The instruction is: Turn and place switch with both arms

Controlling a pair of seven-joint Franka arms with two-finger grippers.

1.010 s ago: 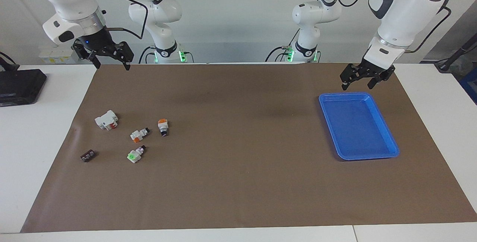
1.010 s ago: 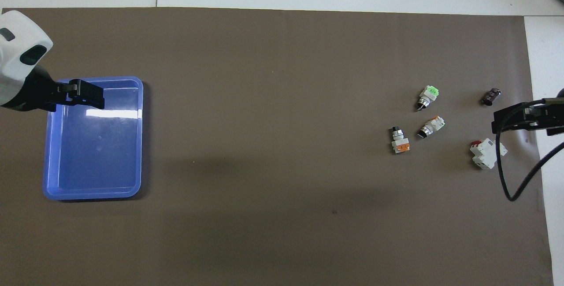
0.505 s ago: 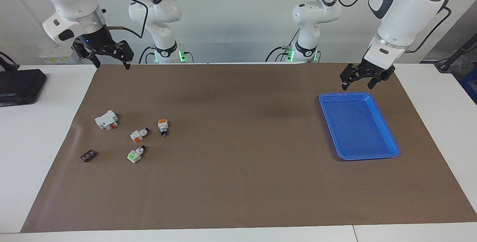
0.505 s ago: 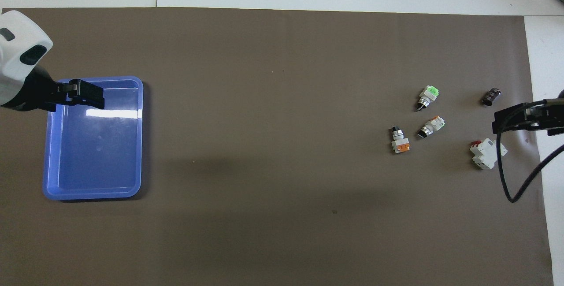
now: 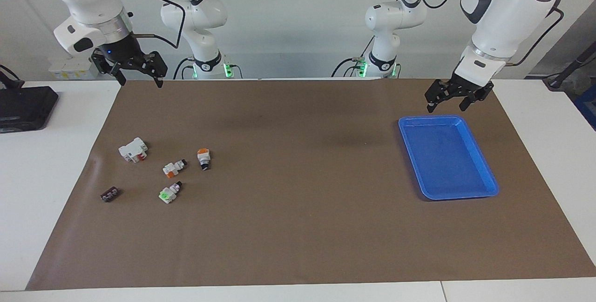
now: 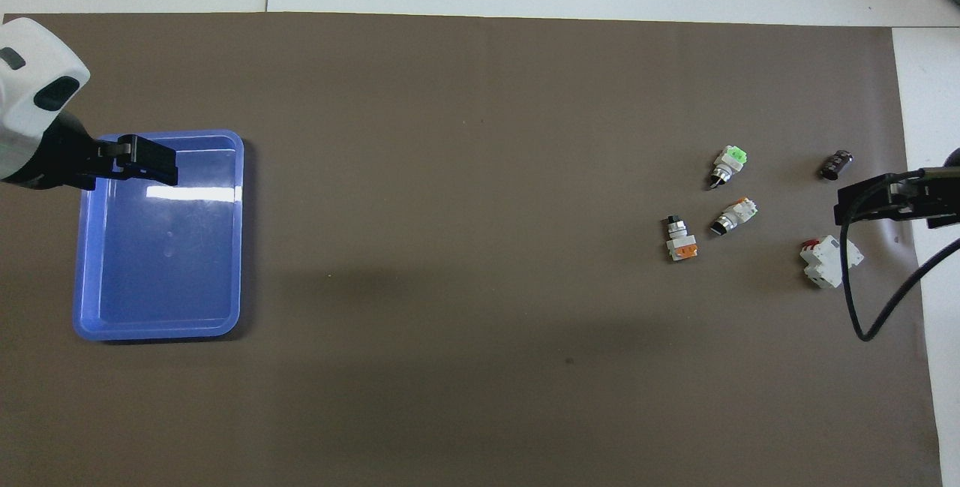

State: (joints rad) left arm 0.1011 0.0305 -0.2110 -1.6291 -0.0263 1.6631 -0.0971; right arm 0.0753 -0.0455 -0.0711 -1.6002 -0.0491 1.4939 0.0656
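From above only the ends of my arms show; the facing view shows both raised arms whole. My left gripper (image 5: 450, 96) hangs spread over the blue plastic tray (image 5: 484, 185), my right gripper (image 5: 133, 70) spread over the brown mat's (image 5: 298, 227) edge. The small white switch with orange block (image 5: 203, 158) lies flat toward my right arm's end, black knob pointing away from me.

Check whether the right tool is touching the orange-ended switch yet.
Apart. The facing view shows the right tool raised over the mat's edge nearest the robots, with bare mat between it and the switch.
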